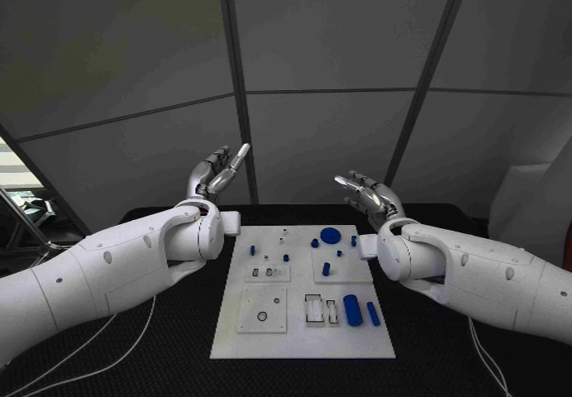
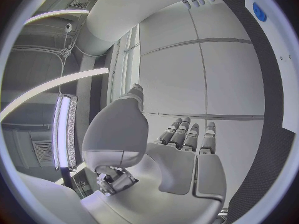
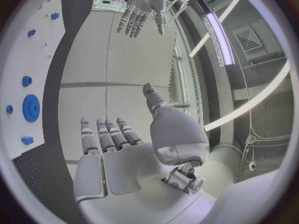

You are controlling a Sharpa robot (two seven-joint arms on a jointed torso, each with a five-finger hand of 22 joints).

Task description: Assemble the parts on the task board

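Note:
The white task board lies in the middle of the black table. On it lie several blue parts: a round disc, a thick cylinder, a thin rod and small pegs. My left hand is raised above the table's far left, fingers straight and apart, holding nothing. My right hand is raised at the far right, fingers spread, also empty. In the right wrist view the fingers point towards the wall, with the blue disc on the board edge. The left wrist view shows its open palm.
White inset plates with slots and holes sit on the board's near half. Black table surrounds the board. A white cable trails over the table at near left. Grey wall panels stand behind.

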